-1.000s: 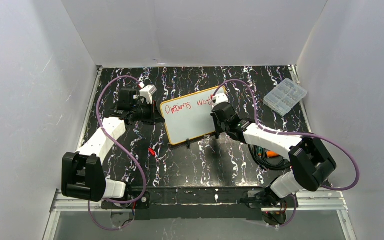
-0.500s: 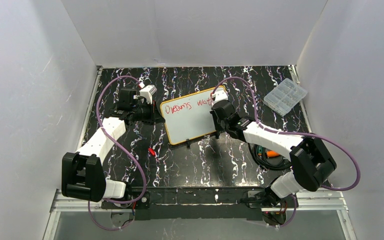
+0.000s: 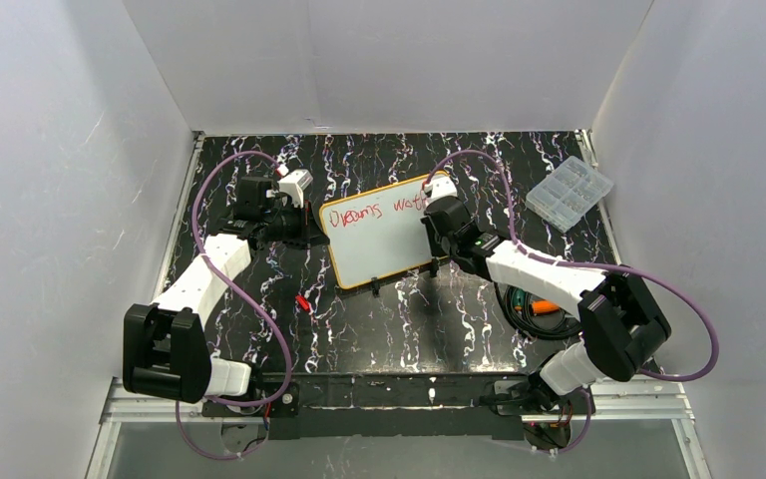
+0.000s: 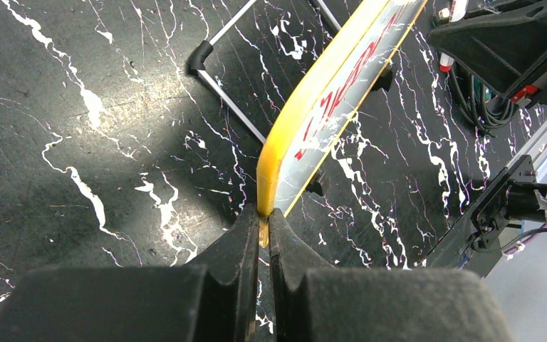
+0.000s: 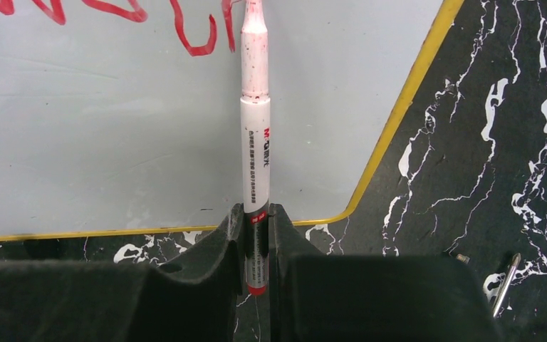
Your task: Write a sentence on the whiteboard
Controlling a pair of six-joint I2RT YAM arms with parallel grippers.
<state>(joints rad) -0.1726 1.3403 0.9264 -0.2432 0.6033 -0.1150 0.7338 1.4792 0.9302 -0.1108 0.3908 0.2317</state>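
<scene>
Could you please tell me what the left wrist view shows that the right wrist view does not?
Only the left wrist view: the left gripper shut on the yellow frame of the whiteboard, which is seen nearly edge-on. Only the right wrist view: the marker's tip up by the writing on the board's face. Both: the right gripper shut on the marker, the whiteboard, its red sentence and the black marbled table.

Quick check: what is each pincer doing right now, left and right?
Left pincer: closed on the edge of the whiteboard.
Right pincer: closed on the marker.
</scene>
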